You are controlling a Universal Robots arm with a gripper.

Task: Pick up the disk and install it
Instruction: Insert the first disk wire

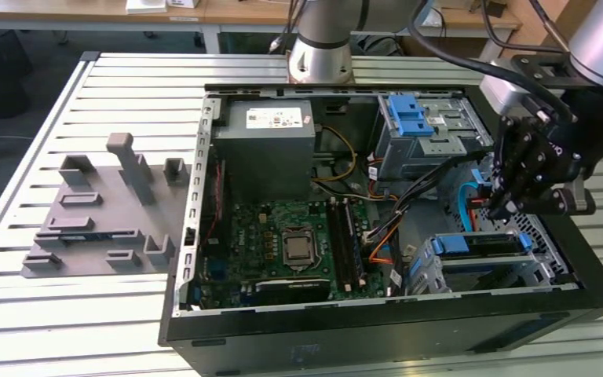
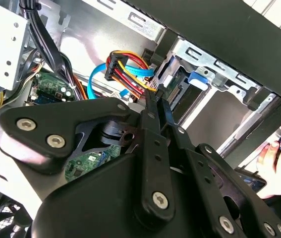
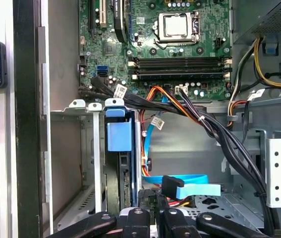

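Exterior view first, reading from its left: a grey moulded fixture (image 1: 103, 212) lies on the slatted table (image 1: 29, 314), and beside it stands the open computer case (image 1: 385, 330). Inside are the motherboard (image 1: 280, 243) and the grey power supply box (image 1: 264, 149), then the upper bay with its blue latch bracket (image 1: 411, 118). Further to that view's right you find the disk (image 1: 474, 245). It already sits in the lower drive cage near the case's front corner, with its blue rail showing at the cage mouth. In the first wrist view it stands edge-on in that cage (image 3: 123, 183). The gripper (image 1: 506, 208) hangs just above and beside the cage. In the second wrist view the claw (image 2: 159, 101) looks clenched, its fingers almost together. I cannot make out whether anything is pinched between them. Its tips are close to the bundle of coloured power wires (image 2: 128, 67), and the flat blue data cable (image 3: 195, 188) lies just beside them. A person's hand (image 2: 279, 158) rests outside the case wall. By my reading you are in the installing step, with the pick-up done. Any move from here calls for slow, straight travel clear of those cables.
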